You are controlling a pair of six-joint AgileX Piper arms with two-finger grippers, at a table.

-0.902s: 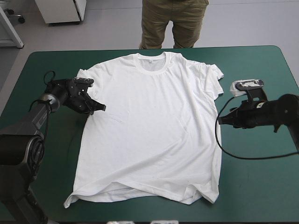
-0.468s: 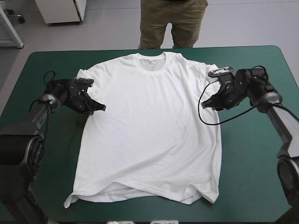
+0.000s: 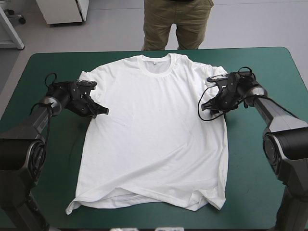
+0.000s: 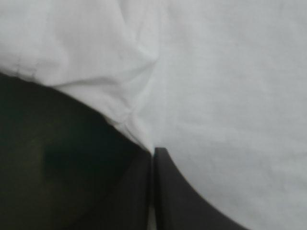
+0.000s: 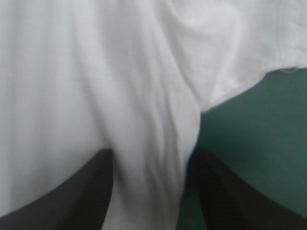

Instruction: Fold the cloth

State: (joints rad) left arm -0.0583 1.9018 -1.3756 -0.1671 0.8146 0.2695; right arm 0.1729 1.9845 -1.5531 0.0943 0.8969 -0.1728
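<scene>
Catching only one layer of the T-shirt (image 3: 154, 130) looked the risk: the right gripper (image 3: 207, 107) stood open astride a wrinkled side fold, while the left gripper (image 3: 103, 111) was pinched onto the opposite side under the sleeve. White, it lay spread flat mid desk (image 3: 260, 183), collar toward the far edge, hem rumpled.

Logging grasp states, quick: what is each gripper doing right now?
Left gripper: shut on the T-shirt, at its edge.
Right gripper: open, straddling the T-shirt's edge.
</scene>
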